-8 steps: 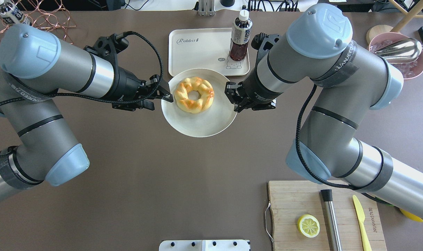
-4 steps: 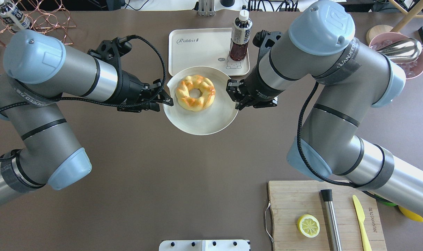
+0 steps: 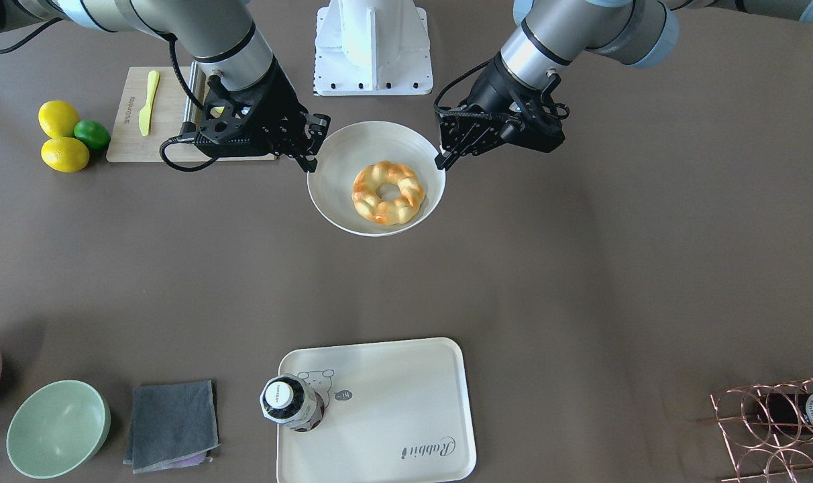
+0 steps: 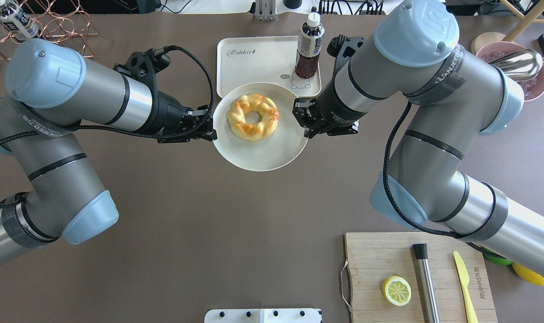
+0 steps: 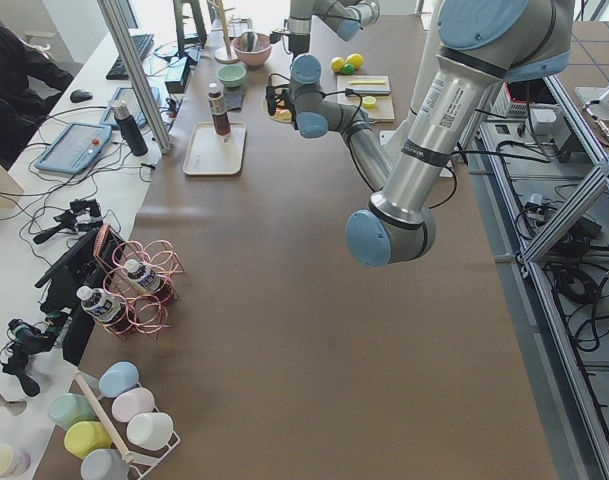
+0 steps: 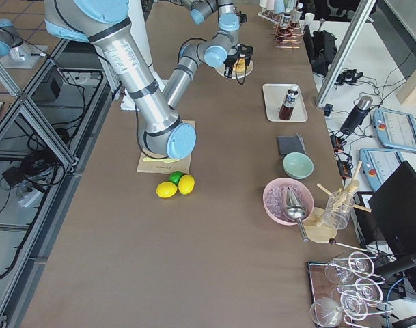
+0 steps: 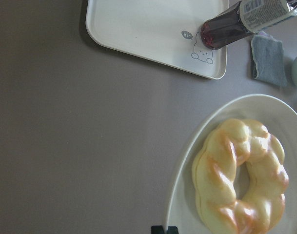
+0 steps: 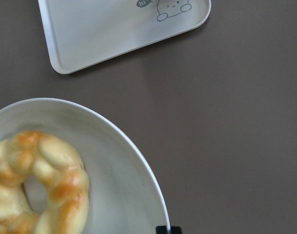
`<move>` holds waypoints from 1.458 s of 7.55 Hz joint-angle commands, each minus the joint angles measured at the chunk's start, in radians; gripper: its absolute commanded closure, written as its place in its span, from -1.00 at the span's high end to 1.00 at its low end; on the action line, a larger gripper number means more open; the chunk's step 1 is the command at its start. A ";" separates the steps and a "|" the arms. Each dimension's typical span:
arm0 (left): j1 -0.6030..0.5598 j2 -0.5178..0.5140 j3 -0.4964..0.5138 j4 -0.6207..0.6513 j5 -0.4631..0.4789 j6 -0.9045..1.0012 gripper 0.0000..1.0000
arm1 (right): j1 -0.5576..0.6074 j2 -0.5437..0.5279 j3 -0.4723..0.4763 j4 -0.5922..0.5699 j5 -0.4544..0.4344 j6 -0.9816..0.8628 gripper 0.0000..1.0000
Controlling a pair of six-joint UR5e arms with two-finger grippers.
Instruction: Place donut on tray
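Observation:
The donut (image 4: 253, 117), braided and golden with orange patches, lies on a round white plate (image 4: 263, 154). My left gripper (image 4: 211, 132) is closing on the plate's left rim and my right gripper (image 4: 301, 116) is shut on its right rim. Together they hold the plate in the air. The cream tray (image 4: 254, 63) with "Rabbit" script lies beyond the plate. In the front-facing view the donut (image 3: 388, 192), the plate (image 3: 353, 151), my left gripper (image 3: 442, 157) and my right gripper (image 3: 310, 161) sit well short of the tray (image 3: 393, 409). The left wrist view shows the donut (image 7: 238, 175) and the tray (image 7: 148, 29).
A dark drink bottle (image 4: 309, 45) stands on the tray's right near corner over the bear print. A wooden cutting board (image 4: 379, 260) with a lemon slice (image 4: 397, 290), a yellow knife and a metal rod lies at the front right. A grey cloth (image 3: 172, 422) and a green bowl (image 3: 58, 429) lie beside the tray.
My left gripper, open earlier, is now closing on the rim of the plate with the donut, which has barely moved. In the overhead view its far rim now overlaps the tray's near edge.

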 commanded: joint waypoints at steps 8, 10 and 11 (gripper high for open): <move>0.001 0.016 0.002 0.004 -0.002 -0.001 -1.00 | 0.016 0.016 -0.002 0.011 0.012 0.011 1.00; 0.013 0.020 0.005 0.010 0.001 -0.001 -1.00 | 0.043 0.020 -0.002 0.011 0.064 0.014 1.00; 0.040 0.019 0.003 0.058 0.056 0.000 -1.00 | 0.056 0.020 0.000 0.011 0.080 0.014 1.00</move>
